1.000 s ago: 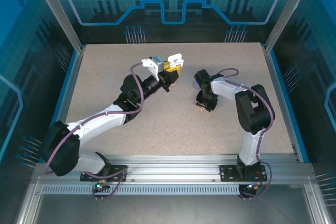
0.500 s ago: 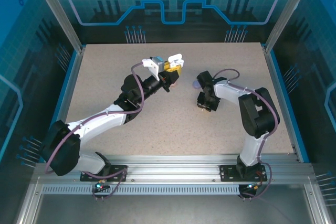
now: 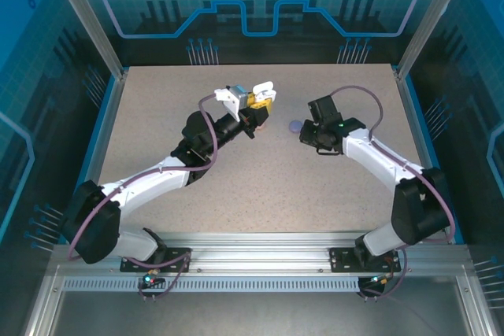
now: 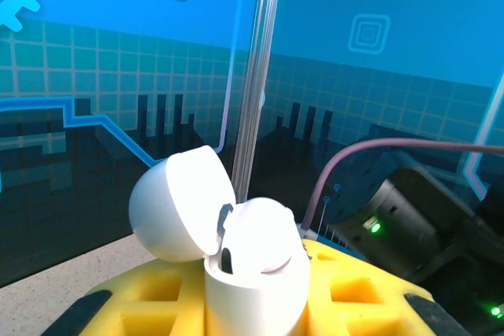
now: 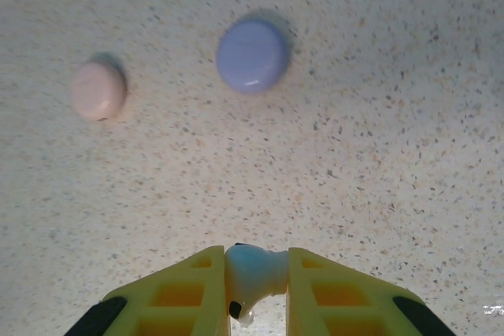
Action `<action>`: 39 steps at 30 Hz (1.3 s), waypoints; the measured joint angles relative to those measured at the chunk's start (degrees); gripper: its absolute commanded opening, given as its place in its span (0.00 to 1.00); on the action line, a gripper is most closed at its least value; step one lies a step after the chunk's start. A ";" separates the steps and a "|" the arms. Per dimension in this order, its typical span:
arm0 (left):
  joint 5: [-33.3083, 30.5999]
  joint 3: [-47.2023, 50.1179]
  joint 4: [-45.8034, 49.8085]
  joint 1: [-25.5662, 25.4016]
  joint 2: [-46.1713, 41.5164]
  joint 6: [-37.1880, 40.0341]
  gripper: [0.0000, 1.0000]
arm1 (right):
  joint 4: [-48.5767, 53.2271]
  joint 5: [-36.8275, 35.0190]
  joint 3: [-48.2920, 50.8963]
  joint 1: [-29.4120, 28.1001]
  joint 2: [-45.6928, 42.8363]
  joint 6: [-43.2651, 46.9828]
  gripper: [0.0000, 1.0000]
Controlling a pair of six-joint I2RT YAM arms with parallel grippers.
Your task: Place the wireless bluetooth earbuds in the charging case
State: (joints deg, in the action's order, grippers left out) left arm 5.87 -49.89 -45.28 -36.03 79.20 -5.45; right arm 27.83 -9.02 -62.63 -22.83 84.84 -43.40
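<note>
Hands clenched: left hand [image 3: 258, 101] on the open white case [image 4: 256, 265], right hand [image 5: 257, 279] pinching a white earbud [image 5: 252, 265].

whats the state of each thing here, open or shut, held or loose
white case: lid open, held upright in the left tool
left tool: shut on the white case
white earbud: pinched in the right tool, above the table
right tool: shut on the white earbud
purple case: closed, loose on the table
pink case: closed, loose on the table, apart from the purple case
</note>
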 measured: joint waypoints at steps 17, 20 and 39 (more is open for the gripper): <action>4.11 -0.46 -1.22 -0.02 1.51 7.41 0.00 | -2.82 1.57 -13.25 0.00 -16.00 8.68 0.24; 4.55 -0.46 -2.45 -0.02 2.14 10.45 0.00 | -3.78 2.54 -16.63 0.00 -16.83 9.88 0.24; 5.60 -6.97 -7.74 -0.90 6.34 16.20 0.00 | -15.93 9.42 -17.16 -4.63 -18.62 16.76 0.25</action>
State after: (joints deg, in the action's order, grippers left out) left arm 11.46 -56.86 -53.01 -36.93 85.54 10.74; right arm 11.90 0.40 -79.79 -27.46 66.22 -26.63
